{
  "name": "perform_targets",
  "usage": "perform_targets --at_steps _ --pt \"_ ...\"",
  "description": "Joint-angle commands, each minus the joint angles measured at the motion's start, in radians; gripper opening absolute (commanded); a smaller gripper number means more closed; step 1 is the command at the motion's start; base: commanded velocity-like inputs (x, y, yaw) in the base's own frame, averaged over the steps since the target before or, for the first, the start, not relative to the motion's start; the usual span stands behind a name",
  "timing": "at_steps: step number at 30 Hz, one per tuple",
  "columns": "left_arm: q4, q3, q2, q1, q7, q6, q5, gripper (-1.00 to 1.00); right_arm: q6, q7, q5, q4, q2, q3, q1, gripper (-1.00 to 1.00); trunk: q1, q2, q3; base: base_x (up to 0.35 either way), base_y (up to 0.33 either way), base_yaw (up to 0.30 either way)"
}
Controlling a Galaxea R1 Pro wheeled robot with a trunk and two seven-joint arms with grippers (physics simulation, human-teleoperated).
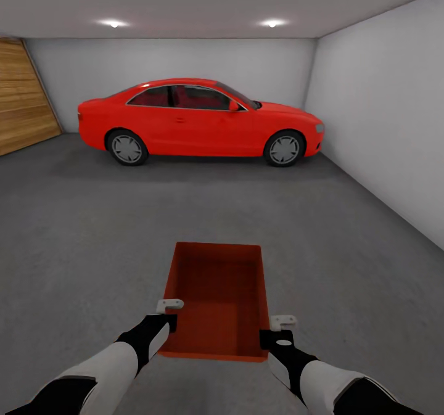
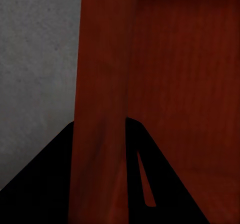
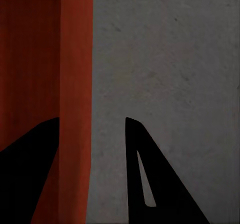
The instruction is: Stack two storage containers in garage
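One orange-red storage container (image 1: 219, 298) sits low over the dark grey garage floor (image 1: 92, 230), its open top facing up; I cannot tell whether it touches the floor. My left gripper (image 1: 168, 316) is shut on its left side wall (image 2: 105, 84), both fingers pressed against it. My right gripper (image 1: 277, 332) straddles the right side wall (image 3: 75, 59), open, with a gap of floor (image 3: 165, 59) showing between the wall and the outer finger (image 3: 150, 184). The second container is out of view.
A red car (image 1: 197, 122) is parked across the back of the garage. An orange-brown wooden door (image 1: 21, 94) stands at the far left, and a plain white wall (image 1: 382, 106) runs along the right. Concrete floor stretches between the container and the car.
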Motion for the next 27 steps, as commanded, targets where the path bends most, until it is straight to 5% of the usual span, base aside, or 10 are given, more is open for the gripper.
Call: perform_targets --at_steps 1,27 --pt "0.001 -0.009 0.0 0.0 0.005 0.006 0.017 -1.0 -0.002 -0.003 0.004 -0.016 0.001 -0.001 -0.001 -1.0 0.001 -0.002 -0.002 0.321 0.0 0.0" --pt "0.001 -0.009 0.001 0.0 0.005 0.007 0.016 -1.0 -0.002 -0.003 0.004 -0.016 0.001 -0.001 -0.001 -1.0 0.001 -0.002 -0.002 0.322 0.0 0.0"
